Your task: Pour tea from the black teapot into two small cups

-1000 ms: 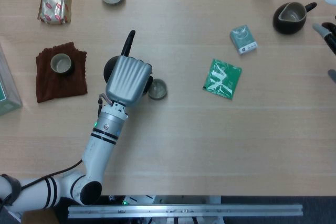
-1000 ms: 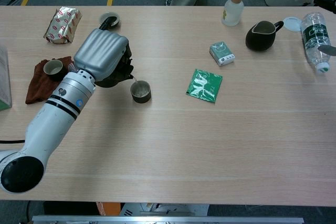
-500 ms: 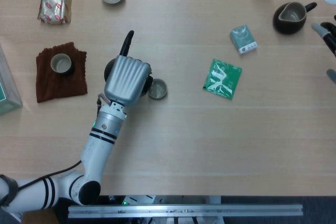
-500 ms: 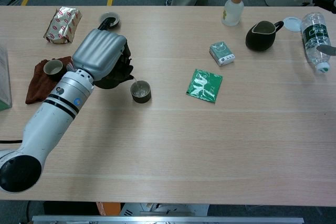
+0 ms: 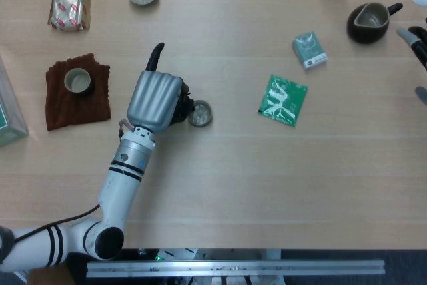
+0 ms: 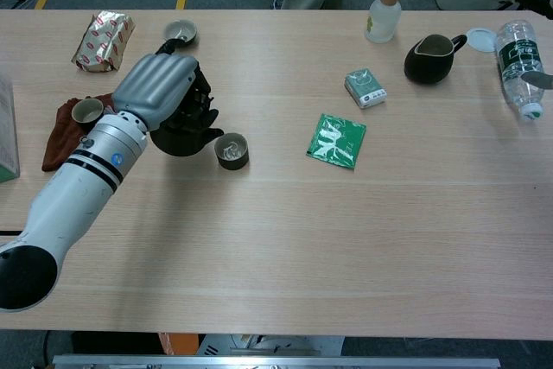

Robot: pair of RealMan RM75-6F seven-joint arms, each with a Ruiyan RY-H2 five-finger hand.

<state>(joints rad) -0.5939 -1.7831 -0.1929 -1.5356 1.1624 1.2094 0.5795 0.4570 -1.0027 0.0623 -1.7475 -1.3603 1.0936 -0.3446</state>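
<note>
One second back, the left hand (image 6: 155, 92) held the black teapot (image 6: 183, 134) tipped, spout raised over the small cup (image 6: 232, 150) with a thin stream visible in chest view. Now teapot sits lower and more level, its body down near the table (image 6: 346, 239) just left of that cup, no stream showing. Handle tip pokes out past the hand toward the far edge in head view, shifted slightly left of where it was.

Left hand: back of hand faces up and outward, fingers wrapped down around the teapot, gripping it. Forearm runs from lower left corner diagonally up to the pot.

Small cup by the teapot: upright, pale liquid inside. Second cup (image 6: 86, 111) stands on the brown cloth (image 6: 59, 137) at left, well apart from the teapot; unmoved.

Right hand (image 5: 417, 45): only dark fingertips show at far right edge, near the dark pitcher (image 5: 369, 22); cannot tell finger state.
</note>
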